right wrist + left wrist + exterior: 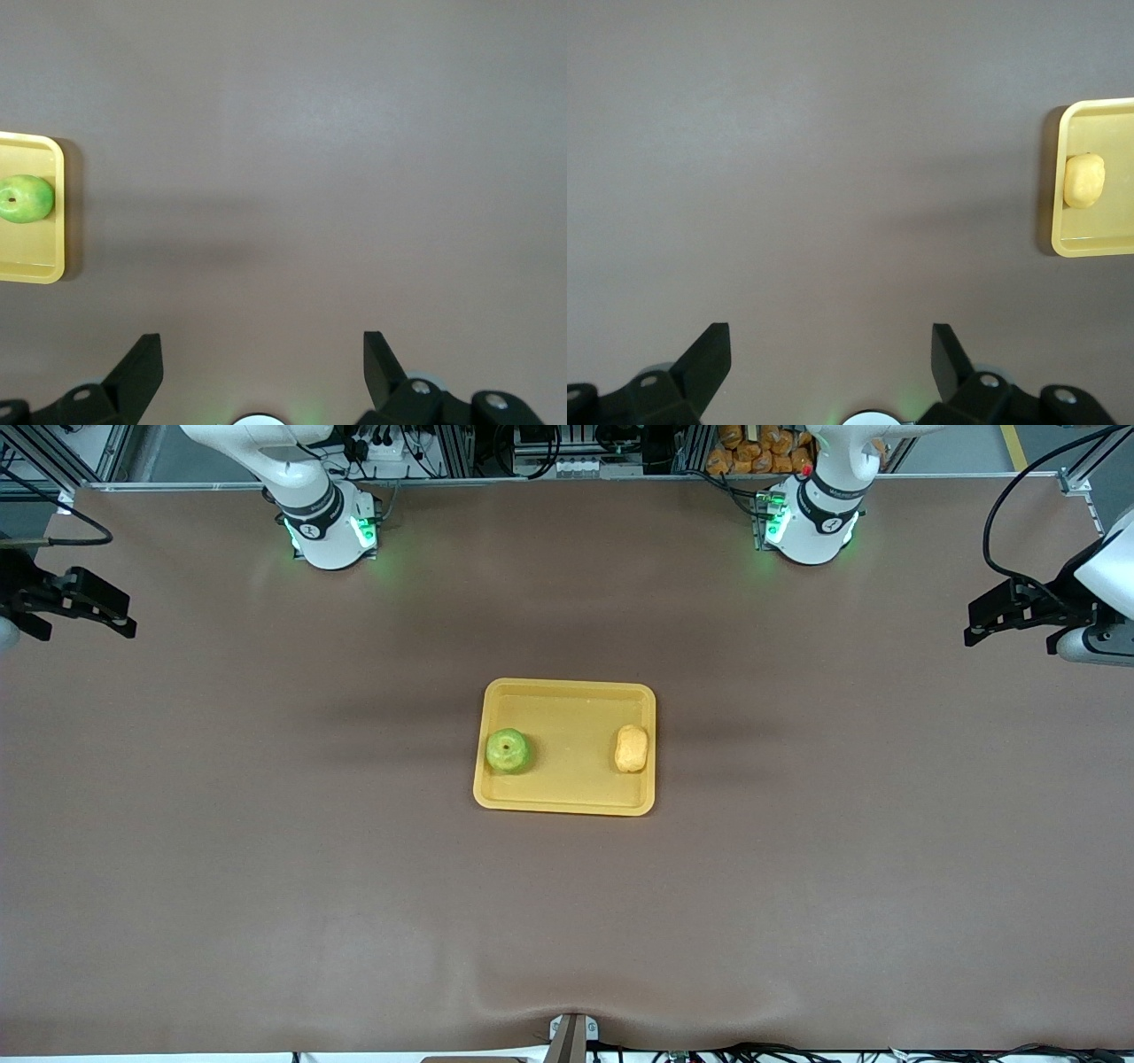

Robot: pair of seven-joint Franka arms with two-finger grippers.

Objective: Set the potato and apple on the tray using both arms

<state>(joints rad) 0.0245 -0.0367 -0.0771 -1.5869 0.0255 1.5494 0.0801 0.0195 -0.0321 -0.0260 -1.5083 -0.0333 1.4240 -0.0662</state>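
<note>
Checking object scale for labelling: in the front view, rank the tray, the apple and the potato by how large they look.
1. The tray, by far the largest.
2. The apple, slightly bigger than the potato.
3. The potato, narrower; the two are close in size.

High front camera faces the bases; wrist cameras look down, sharing the tray [567,693].

We see brown desk [266,850], slight wrinkle at 6 o'clock edge; orange packets [757,452] heaped past 1 o'clock edge.
</note>
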